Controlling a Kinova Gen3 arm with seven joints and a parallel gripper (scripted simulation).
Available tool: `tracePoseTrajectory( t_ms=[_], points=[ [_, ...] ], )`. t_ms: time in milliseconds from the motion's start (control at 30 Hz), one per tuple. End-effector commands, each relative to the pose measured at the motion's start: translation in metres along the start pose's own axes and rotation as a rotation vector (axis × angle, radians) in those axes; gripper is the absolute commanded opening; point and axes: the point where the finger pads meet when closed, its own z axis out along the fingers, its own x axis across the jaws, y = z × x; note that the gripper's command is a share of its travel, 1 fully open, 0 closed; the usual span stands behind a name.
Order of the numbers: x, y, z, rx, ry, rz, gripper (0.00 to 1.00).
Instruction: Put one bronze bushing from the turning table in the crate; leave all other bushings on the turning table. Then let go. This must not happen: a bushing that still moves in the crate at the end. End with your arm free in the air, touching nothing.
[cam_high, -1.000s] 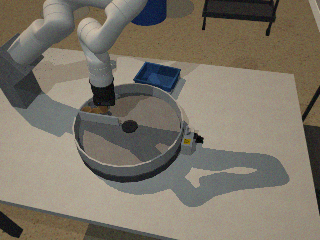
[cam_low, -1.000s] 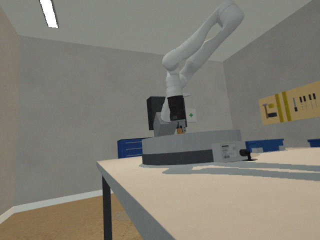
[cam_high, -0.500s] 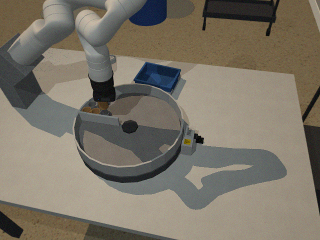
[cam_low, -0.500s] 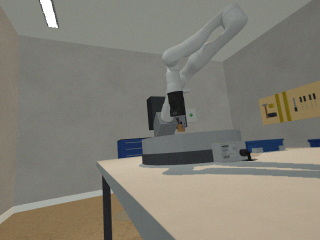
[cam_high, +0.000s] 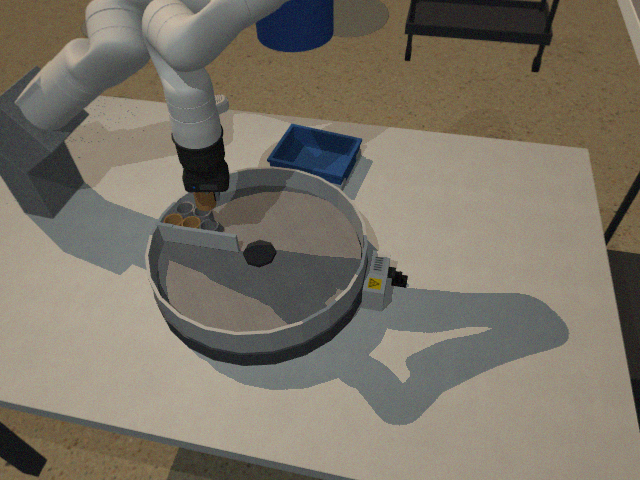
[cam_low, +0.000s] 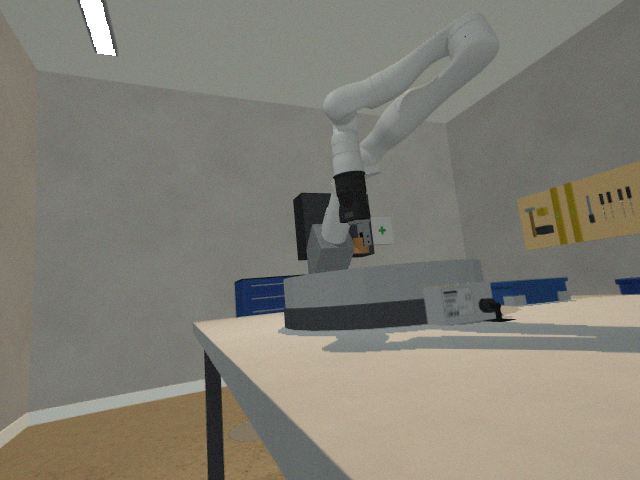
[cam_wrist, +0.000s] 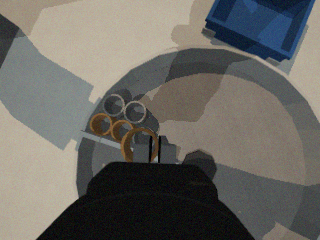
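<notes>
1. My fingers (cam_high: 205, 198) are clenched on one bronze bushing (cam_high: 204, 201), gripping its wall so the ring hangs upright under my black wrist.
2. In the exterior view the bushing (cam_low: 362, 245) sits clear above the rim of the turntable (cam_low: 382, 289), with open wall showing between the two.
3. From my wrist I see the held ring (cam_wrist: 139, 145) nearest to me, with my two thin fingertips crossing its right side.
4. Below it, five bushings are on the turntable (cam_high: 330, 315), packed against the grey divider (cam_high: 199, 237): two bronze ones (cam_wrist: 111, 126) side by side and two grey ones (cam_wrist: 125, 107) just behind them, and a third grey one to their right.
5. That cluster lies in the part of the turntable towards the worktop's left edge, near my grey pedestal (cam_high: 31, 170).
6. The black hub (cam_high: 259, 253) sits at the disc's middle, at the divider's inner end.
7. The crate (cam_high: 315, 153) is blue and stands on the worktop (cam_high: 491, 258) just beyond the turntable's far rim, near the far edge; I see nothing in it.
8. I am beside the crate, to its left.
9. A grey control box (cam_high: 377, 281) with a yellow warning label is fixed to the turntable's right side.
</notes>
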Motion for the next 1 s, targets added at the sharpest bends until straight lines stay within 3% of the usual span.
tracePoseTrajectory(
  t_ms=[0, 33, 167, 567, 600, 733, 967],
  points=[
    [-0.0016, 0.0005, 0.0003, -0.038, 0.024, 0.004, 0.0],
    [-0.0009, -0.0001, 0.0001, -0.018, 0.011, 0.001, 0.0],
    [-0.0038, -0.0017, 0.0012, -0.086, 0.058, 0.004, 0.0],
    [-0.0038, -0.0017, 0.0012, -0.086, 0.058, 0.004, 0.0],
    [-0.0027, -0.0018, 0.0009, -0.015, 0.002, -0.002, 0.0],
    [-0.0038, -0.0017, 0.0012, -0.086, 0.058, 0.004, 0.0],
    [-0.0038, -0.0017, 0.0012, -0.086, 0.058, 0.004, 0.0]
  ],
)
